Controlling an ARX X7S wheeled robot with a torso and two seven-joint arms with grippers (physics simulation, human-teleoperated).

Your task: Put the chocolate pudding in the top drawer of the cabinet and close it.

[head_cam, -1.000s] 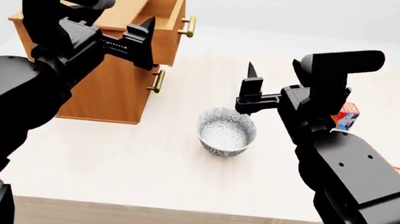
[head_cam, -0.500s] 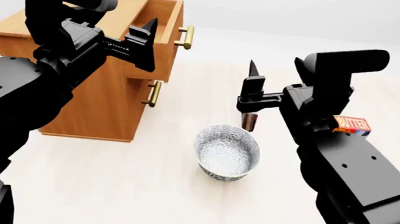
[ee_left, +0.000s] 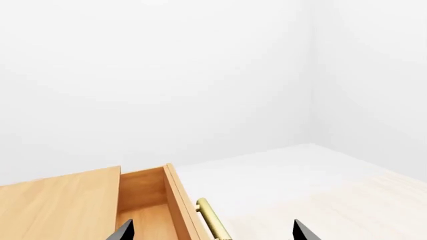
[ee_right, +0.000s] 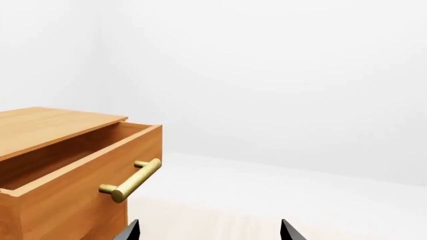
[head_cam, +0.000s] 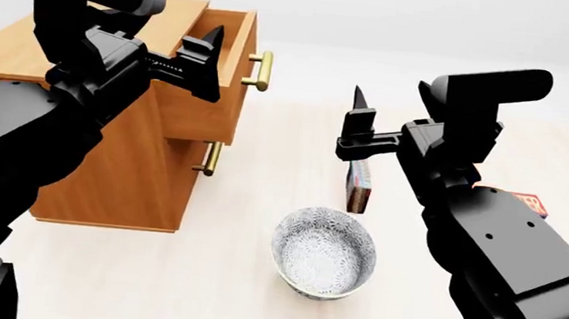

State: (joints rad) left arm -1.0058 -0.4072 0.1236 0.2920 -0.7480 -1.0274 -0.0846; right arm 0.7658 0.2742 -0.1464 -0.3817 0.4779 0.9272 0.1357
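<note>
Chocolate pudding (head_cam: 359, 187) stands on edge on bench (head_cam: 263, 165), just beyond bowl (head_cam: 325, 251), below right gripper (head_cam: 355, 127). Top drawer (head_cam: 215, 68) of cabinet (head_cam: 109, 160) pulled out, brass handle (head_cam: 259, 70) facing right. Left gripper (head_cam: 202, 63) raised in front of open drawer, fingers spread, holding nothing. Right gripper fingers spread, holding nothing. Red box (head_cam: 526, 202) at right, behind right arm.

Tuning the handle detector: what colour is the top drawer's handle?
Brass-gold, on light-brown wood. The top drawer's handle shows best in the right wrist view.
</note>
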